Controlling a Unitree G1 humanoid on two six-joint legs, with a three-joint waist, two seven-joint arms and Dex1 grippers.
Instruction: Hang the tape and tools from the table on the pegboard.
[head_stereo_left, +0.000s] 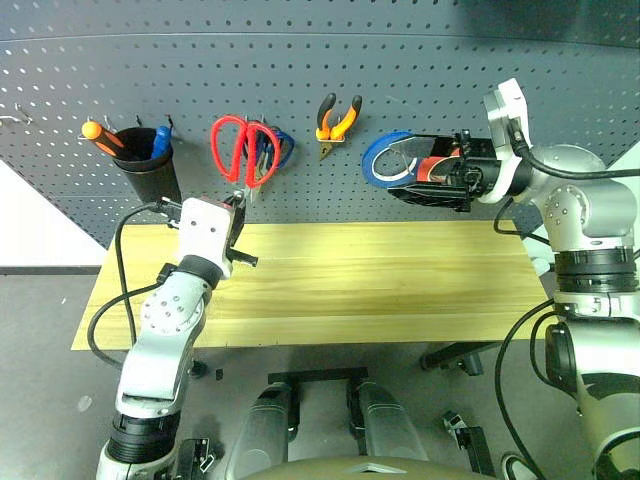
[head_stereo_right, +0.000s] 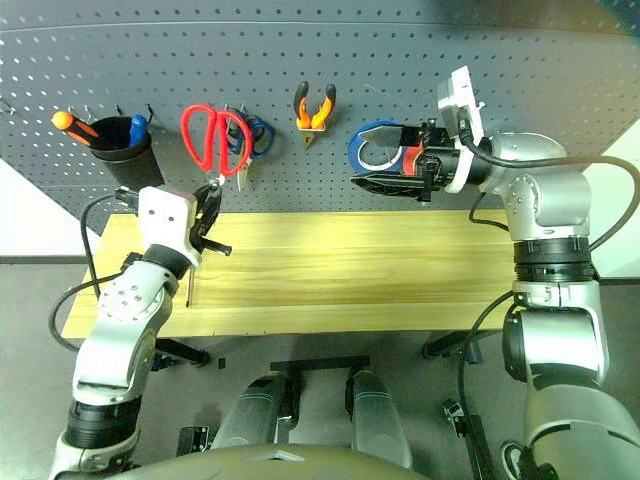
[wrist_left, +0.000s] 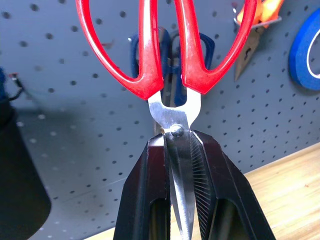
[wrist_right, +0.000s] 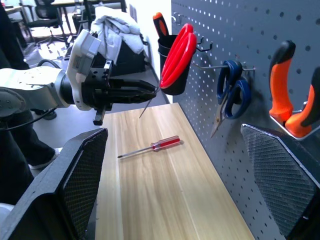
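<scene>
Pegboard (head_stereo_left: 420, 60) behind worktop (head_stereo_left: 400, 290). Left fingers (wrist_left: 182, 165) clenched on red scissors (head_stereo_left: 243, 148) blades, handles raised against board. Right fingers (wrist_right: 170, 185) released, empty. Small screwdriver (wrist_right: 150, 146) near worktop's left end. Risk: handle loop missing hook, scissors slipping from the pinch.

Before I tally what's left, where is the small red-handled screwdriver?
The small red-handled screwdriver lies flat on the light wooden table, toward its left end, just below the left gripper.

Blue-handled scissors (wrist_right: 231, 90), blue tape roll (head_stereo_left: 385, 158) and black cup (head_stereo_left: 147, 165) with orange-handled screwdriver (head_stereo_left: 100, 135).
</scene>
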